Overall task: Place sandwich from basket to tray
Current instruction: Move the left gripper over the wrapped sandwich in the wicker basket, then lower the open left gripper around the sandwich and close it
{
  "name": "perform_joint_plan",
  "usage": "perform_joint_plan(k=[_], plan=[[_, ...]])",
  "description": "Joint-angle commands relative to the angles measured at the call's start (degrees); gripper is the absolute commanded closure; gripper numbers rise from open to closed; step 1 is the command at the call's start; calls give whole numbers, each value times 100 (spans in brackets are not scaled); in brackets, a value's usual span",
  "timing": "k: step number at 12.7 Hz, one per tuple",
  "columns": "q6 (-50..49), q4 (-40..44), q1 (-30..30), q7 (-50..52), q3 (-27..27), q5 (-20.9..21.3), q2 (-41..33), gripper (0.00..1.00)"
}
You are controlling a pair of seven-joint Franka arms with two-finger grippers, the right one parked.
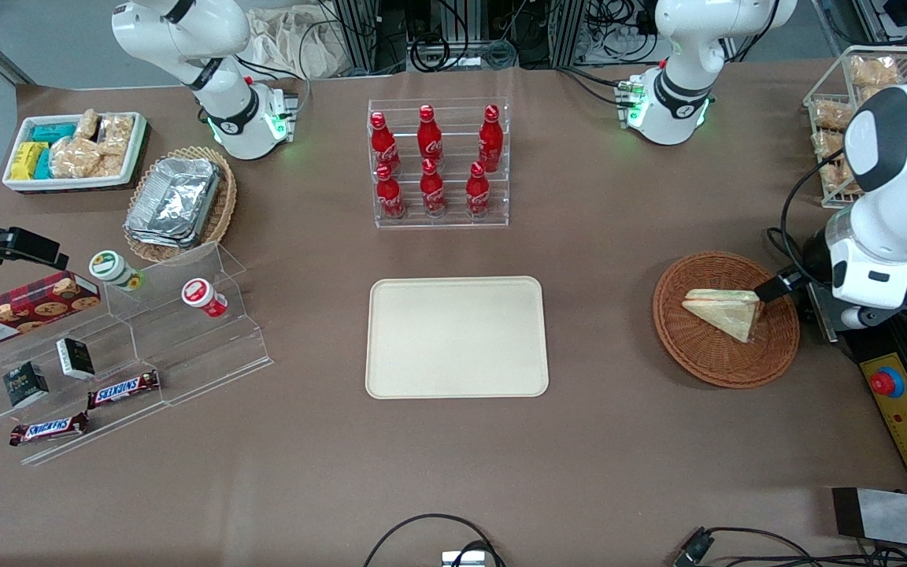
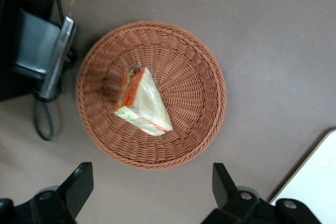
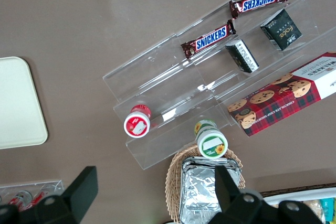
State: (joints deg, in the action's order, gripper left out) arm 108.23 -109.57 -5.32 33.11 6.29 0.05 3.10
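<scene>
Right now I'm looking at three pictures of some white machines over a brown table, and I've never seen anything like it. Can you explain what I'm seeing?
Those white machines are two robot arms, each ending in a two-finger gripper. One picture looks at the table from the front. The other two come from cameras on the arms' wrists, looking down past the fingers.

The working arm's gripper hangs open above the basket, holding nothing. In that round wicker basket lies the sandwich, a wrapped triangular wedge. The job is to move it onto the tray, the bare cream rectangle at the table's middle.

Also on the table: a rack of red bottles, and toward the parked arm's end, Snickers bars, a cookie box and foil containers.
</scene>
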Motion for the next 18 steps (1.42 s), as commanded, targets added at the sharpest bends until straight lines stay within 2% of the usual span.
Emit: perform_joint_plan(k=[1,6,18], plan=[[662,-748,-372,205,4,-365,-336,0],[1638,-1610,-601,248,4,-541,-371,0],[3036,-2148,-725,266,4,-796,173,0]])
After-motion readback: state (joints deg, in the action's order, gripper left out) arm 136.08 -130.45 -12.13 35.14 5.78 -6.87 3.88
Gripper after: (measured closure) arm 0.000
